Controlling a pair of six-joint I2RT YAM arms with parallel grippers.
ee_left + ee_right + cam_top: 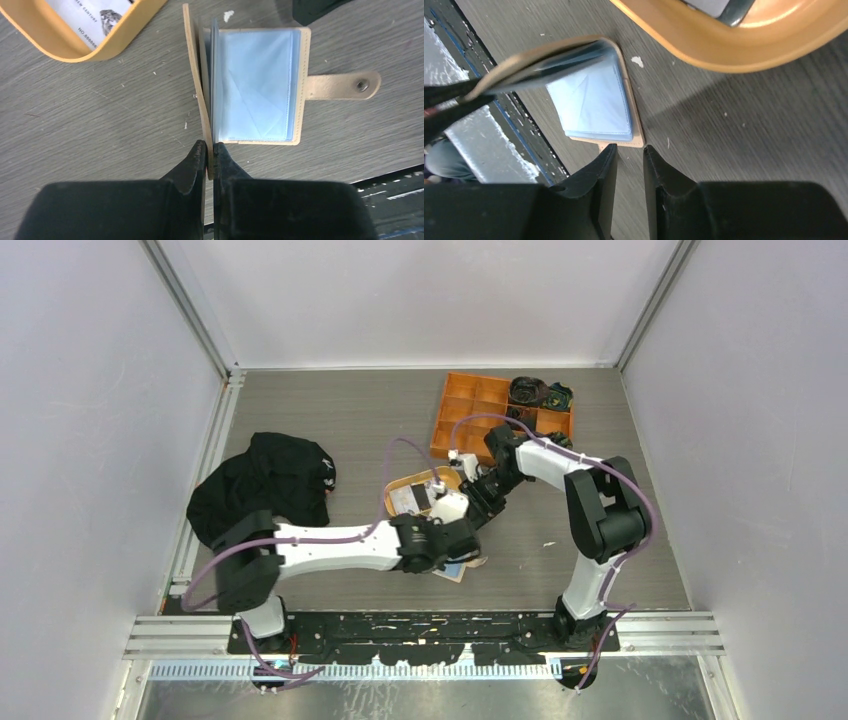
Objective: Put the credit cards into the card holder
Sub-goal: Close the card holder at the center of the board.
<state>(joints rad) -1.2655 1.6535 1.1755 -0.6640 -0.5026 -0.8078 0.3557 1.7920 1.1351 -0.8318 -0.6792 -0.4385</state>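
The left gripper (210,148) is pinching the raised cover of the card holder (257,85), which is lying open on the table (100,130). The right gripper (630,150) is hovering just beside its edge, jaws slightly parted and holding nothing.

The top view looks steeply down from above and behind the arm bases (262,618). It is far enough back to take in the whole counter (330,420) and the side walls (90,440). The left wrist view rides just behind the left claw (210,150), facing the counter from close in. The right wrist view sits likewise behind the right claw (630,152). All three share the card holder (466,566) and the oval tray (400,483), of which the wrist views catch only part.
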